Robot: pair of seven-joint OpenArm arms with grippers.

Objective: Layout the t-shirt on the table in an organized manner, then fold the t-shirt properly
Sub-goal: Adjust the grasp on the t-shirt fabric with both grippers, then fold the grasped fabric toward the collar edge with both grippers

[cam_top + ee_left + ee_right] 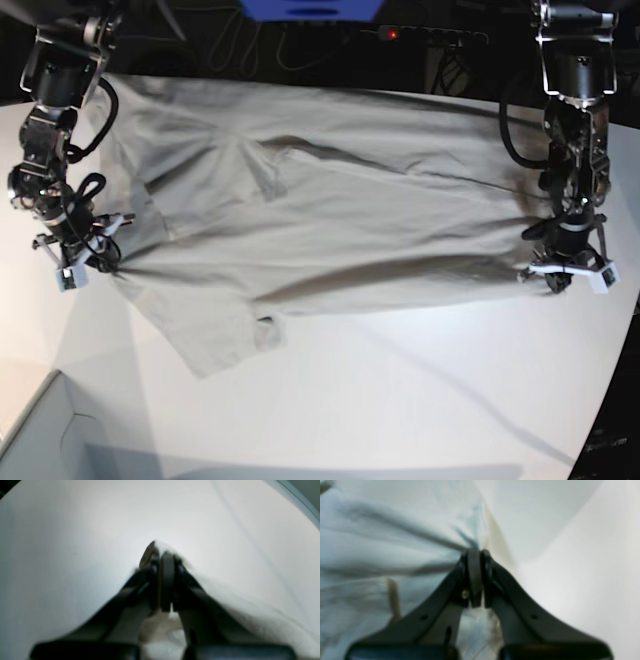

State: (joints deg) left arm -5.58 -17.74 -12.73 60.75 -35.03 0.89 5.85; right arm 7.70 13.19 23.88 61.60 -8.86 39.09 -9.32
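Base view first, and the big white bench (400, 400) fills the scene, its curved edge running off at the right. Across its far half lies the t-shirt (330, 220), pale beige-grey, stretched sideways between the two arms, with long creases running along the pull and one sleeve (215, 345) flopped toward the near left. A pale box corner (40, 430) sits at the near-left edge, well clear of the cloth. Now the left claw (565, 268), over at the right of this view: its wrist camera shows the jaws pressed together with a fold of shirt fabric pinched between them. The right claw (75, 262), at the left of this view, reads the same way up close, jaws together on a gathered edge of cloth with wrinkles fanning out from the pinch. So this looks like the laying-out step, not the folding; the shirt is spread but far from smooth. The next move, I'd say, calls for both arms to draw apart evenly and lower the cloth flat, keeping the tension balanced so the creases ease out and that loose sleeve doesn't get trapped underneath.
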